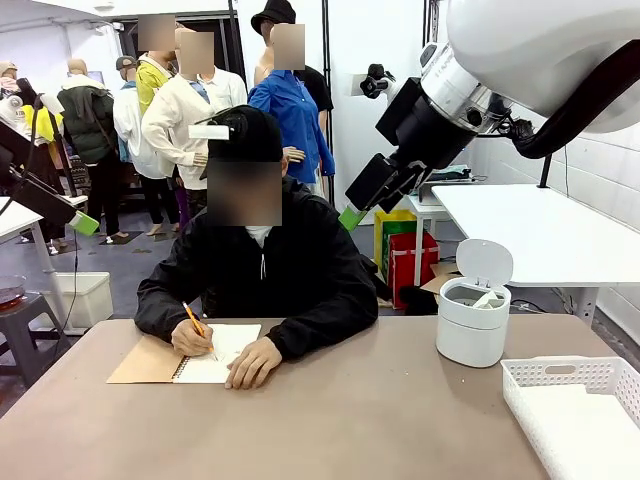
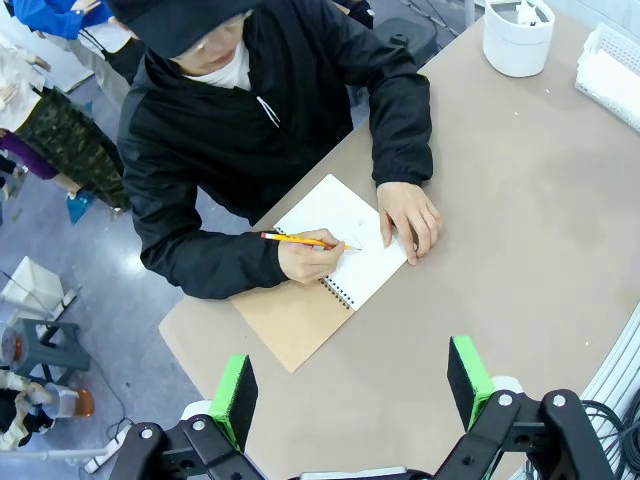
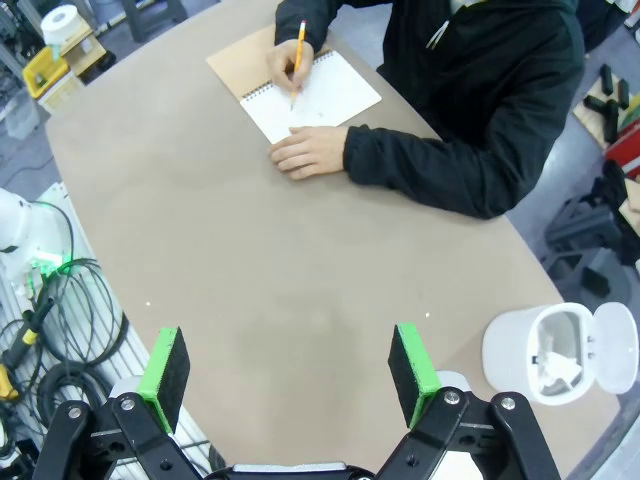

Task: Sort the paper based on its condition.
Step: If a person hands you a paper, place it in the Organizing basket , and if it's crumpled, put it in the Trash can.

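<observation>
Left tool [image 2: 353, 388] jaws apart, right tool [image 3: 290, 372] apart, basket [image 1: 560, 368] cut off, bin [image 1: 470, 342] contents unclear

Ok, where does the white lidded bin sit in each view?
Front view: white bin right of centre, lid up.
Left wrist view: white bin at the top edge, right of centre.
Right wrist view: white bin at lower right, lid open.
Shared landmark: the open notebook being written in.
</observation>
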Robot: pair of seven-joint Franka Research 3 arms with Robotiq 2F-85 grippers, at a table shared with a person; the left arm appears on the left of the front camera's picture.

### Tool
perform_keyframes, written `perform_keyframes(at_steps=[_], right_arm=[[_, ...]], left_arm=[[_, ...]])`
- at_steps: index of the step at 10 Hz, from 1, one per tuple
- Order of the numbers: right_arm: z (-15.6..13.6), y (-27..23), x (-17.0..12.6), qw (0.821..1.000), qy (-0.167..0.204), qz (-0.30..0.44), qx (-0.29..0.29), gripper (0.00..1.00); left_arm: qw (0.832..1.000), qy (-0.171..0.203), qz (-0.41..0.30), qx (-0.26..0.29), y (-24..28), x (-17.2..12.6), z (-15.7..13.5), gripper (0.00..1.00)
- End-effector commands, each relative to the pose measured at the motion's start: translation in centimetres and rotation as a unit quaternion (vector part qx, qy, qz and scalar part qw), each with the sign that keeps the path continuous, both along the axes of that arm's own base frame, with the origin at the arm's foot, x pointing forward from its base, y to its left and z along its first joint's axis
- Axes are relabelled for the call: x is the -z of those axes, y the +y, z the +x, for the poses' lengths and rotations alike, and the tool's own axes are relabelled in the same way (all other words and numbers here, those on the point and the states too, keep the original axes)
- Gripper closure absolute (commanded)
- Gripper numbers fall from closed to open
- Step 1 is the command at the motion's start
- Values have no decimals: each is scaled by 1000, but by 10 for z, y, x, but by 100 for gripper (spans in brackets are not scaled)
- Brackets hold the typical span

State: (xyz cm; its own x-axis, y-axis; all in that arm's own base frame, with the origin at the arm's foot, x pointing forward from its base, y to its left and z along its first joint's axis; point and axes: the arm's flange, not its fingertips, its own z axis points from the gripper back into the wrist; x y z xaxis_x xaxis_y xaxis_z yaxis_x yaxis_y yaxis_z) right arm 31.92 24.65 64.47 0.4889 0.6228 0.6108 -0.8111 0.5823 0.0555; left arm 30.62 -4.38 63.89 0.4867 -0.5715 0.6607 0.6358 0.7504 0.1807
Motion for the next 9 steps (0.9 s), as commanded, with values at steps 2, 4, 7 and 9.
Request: perform_keyframes(at_steps=[2, 4, 7, 9], right_arm=[[0, 0, 0, 1000, 0, 1, 2, 0], [0, 0, 0, 1000, 0, 1, 2, 0], [0, 0, 0, 1000, 0, 1, 2, 0], [0, 0, 0, 1000, 0, 1, 2, 0]], left_arm=[[1000, 2, 0, 0, 0, 1, 0, 0], [1000, 2, 0, 0, 0, 1, 0, 0], [1000, 2, 0, 0, 0, 1, 0, 0], [1000, 2, 0, 0, 0, 1, 0, 0]])
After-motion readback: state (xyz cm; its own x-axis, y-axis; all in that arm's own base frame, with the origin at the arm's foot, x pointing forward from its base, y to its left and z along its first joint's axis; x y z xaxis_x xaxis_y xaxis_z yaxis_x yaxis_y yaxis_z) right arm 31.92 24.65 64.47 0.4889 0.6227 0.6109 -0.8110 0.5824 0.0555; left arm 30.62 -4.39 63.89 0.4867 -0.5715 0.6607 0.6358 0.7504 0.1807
